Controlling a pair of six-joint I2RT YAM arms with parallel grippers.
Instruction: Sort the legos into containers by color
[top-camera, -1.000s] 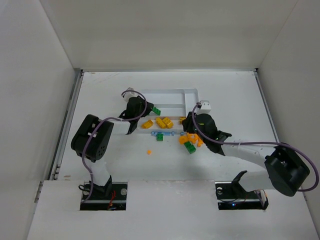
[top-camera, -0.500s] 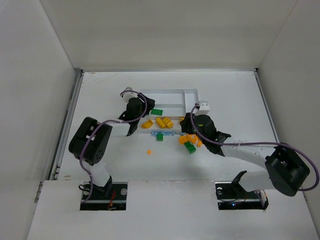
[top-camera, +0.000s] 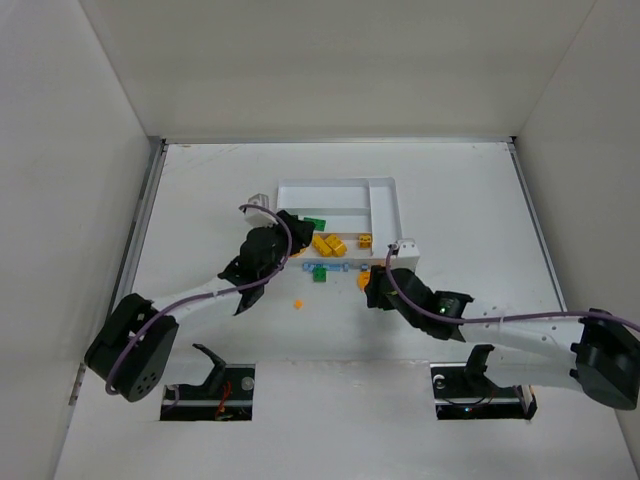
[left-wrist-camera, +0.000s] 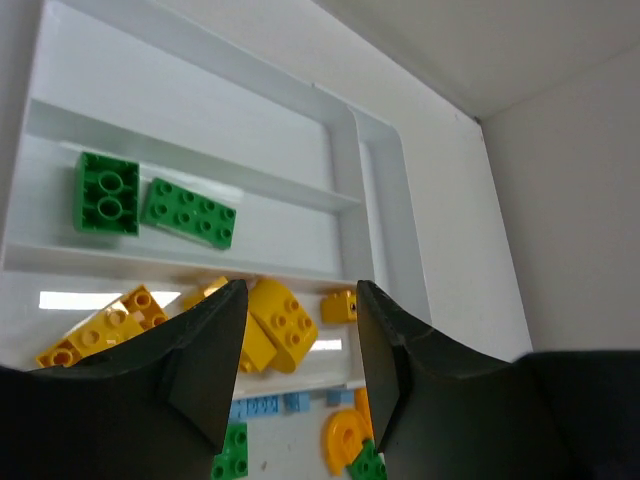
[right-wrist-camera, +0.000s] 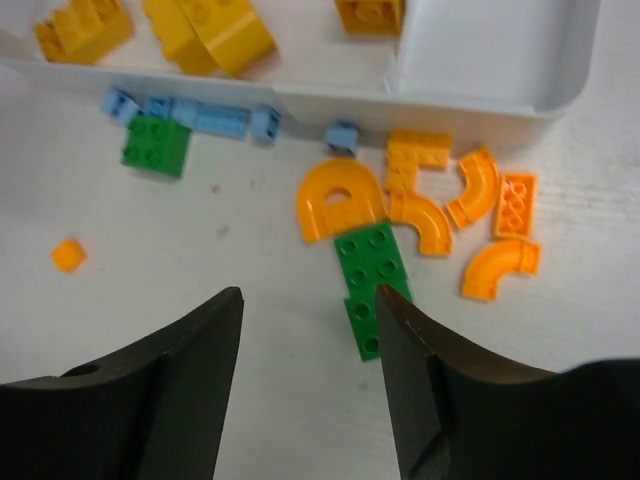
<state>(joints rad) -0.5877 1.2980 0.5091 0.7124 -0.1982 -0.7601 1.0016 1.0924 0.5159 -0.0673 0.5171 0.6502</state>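
The white tray (top-camera: 335, 182) holds two green legos (left-wrist-camera: 105, 193) in its middle section and yellow legos (left-wrist-camera: 275, 320) in its near one. On the table in front lie a row of light blue legos (right-wrist-camera: 200, 115), curved orange legos (right-wrist-camera: 345, 200) and a green lego (right-wrist-camera: 372, 275). My left gripper (left-wrist-camera: 300, 290) hangs open over the tray's near edge, with nothing between its fingers. My right gripper (right-wrist-camera: 310, 300) is open and empty just short of the orange pile, its right finger above the green lego's end.
A small green brick (right-wrist-camera: 155, 145) and a tiny orange one (right-wrist-camera: 68, 255) lie apart to the left on the table. A single small yellow brick (top-camera: 365, 239) sits near the tray's crosswise section. White walls enclose the table.
Both arms have drawn back toward the near edge, the left still over the tray and the right off it. Both grippers have opened wider. A green brick stays in the tray.
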